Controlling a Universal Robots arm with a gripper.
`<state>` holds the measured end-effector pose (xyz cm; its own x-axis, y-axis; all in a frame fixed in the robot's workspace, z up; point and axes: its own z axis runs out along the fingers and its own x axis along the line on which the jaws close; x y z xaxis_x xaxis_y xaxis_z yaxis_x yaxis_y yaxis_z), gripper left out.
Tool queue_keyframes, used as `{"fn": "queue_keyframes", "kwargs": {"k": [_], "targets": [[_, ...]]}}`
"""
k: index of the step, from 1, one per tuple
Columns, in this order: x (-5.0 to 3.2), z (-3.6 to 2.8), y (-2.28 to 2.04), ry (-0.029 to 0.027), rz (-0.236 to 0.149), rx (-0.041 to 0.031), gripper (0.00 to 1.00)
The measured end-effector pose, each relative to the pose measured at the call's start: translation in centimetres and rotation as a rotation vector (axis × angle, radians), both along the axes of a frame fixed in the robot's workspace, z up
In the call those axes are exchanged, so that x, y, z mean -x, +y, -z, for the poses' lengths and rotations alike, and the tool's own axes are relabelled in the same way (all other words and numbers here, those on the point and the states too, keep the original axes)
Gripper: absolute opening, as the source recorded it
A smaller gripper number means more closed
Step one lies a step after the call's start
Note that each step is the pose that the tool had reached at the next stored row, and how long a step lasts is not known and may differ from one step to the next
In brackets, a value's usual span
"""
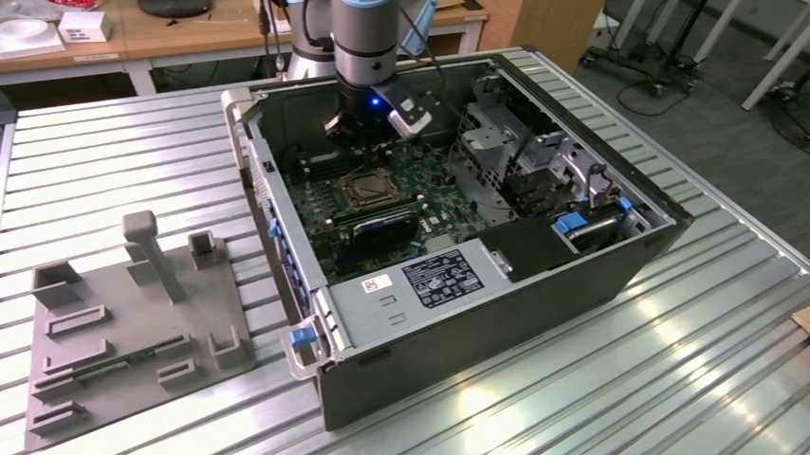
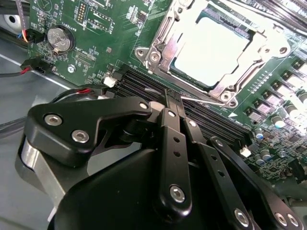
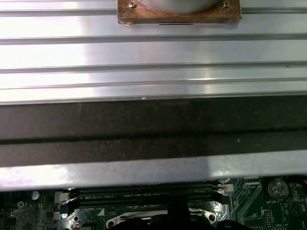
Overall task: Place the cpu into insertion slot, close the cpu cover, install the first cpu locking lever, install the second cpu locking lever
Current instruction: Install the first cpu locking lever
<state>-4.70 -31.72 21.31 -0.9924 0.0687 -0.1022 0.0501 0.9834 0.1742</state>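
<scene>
The cpu (image 2: pixel 211 50), a pale metal square glaring in the light, lay seated in the insertion slot (image 1: pixel 364 188) on the green motherboard (image 2: pixel 100 33). The cpu cover (image 2: pixel 158 48), a silvery frame, lay flat over it, and the chip showed through its window. A thin metal lever (image 2: pixel 196 99) ran along the socket's edge, between the socket and the long black memory slots (image 2: pixel 139 81). The gripper (image 2: pixel 172 100) hung just beside that lever with its black fingers pressed together (whether the tips touched or pinched the lever could not be told). A round coin battery (image 2: pixel 60 39) sat well apart from the socket on the same board. In the exterior view, the arm (image 1: pixel 367 47) reached down into an open computer case (image 1: pixel 506 322) lying on a ribbed aluminium table (image 1: pixel 127 161). A grey fixture plate (image 1: pixel 127 332) rested on the table at the exterior view's left.
</scene>
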Motion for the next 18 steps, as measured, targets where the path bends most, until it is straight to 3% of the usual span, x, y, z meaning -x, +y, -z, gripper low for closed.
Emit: {"fn": "queue_keyframes", "kwargs": {"k": [11,18], "targets": [[0.07,0.06,0.19,-0.0021,0.0,0.0,0.11],[0.08,0.36,0.19,-0.0117,0.0,-0.0001,0.11]]}}
